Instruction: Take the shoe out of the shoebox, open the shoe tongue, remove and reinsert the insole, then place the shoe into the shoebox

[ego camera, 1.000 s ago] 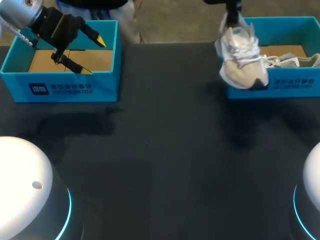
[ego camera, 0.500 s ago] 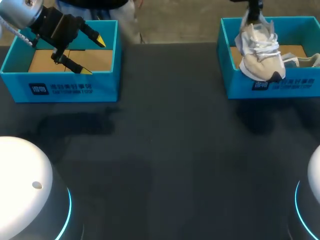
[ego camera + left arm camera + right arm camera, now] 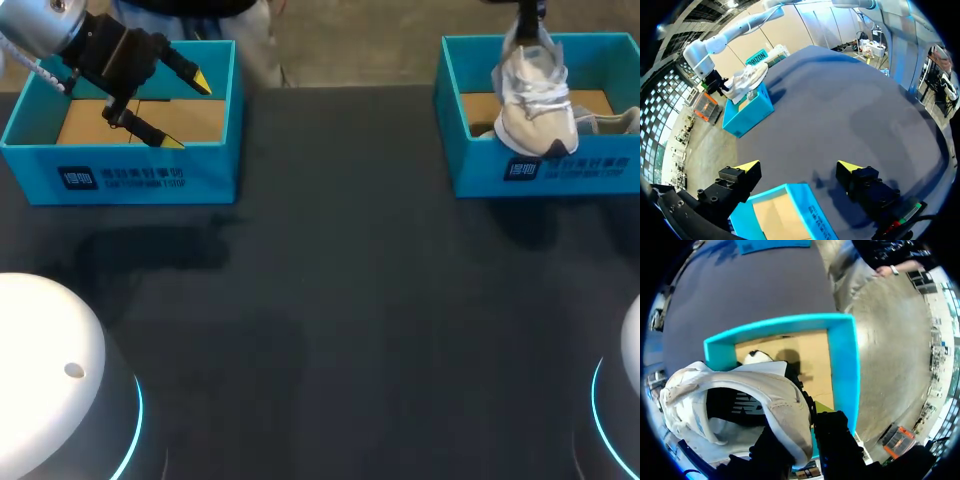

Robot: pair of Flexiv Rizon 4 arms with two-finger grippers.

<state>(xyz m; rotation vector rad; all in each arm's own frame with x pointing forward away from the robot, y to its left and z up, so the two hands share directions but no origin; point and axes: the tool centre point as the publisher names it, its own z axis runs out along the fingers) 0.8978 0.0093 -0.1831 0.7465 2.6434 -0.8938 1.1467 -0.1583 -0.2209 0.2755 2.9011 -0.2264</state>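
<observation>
A white and beige shoe (image 3: 535, 105) hangs toe-down over the right blue shoebox (image 3: 470, 170), its toe near the front wall. My right gripper (image 3: 528, 22) is shut on the shoe's heel collar from above. In the right wrist view that shoe (image 3: 735, 400) fills the space by my right gripper (image 3: 802, 440), one finger inside the collar and one outside, with the shoebox (image 3: 842, 360) below. My left gripper (image 3: 188, 112) stands open above the left blue box (image 3: 130, 178), holding nothing. Its own view shows my left gripper (image 3: 799, 167) over that left box (image 3: 790, 212), with the far shoe (image 3: 747, 80).
A second shoe (image 3: 610, 122) lies inside the right shoebox, and part of it (image 3: 757, 357) shows under the held one. The left box shows only its cardboard floor (image 3: 95, 120). Dark table surface (image 3: 330, 300) stretches between the boxes.
My right arm has carried the shoe to the right and back, from in front of the shoebox's left corner to above its inside. The left arm has kept still.
</observation>
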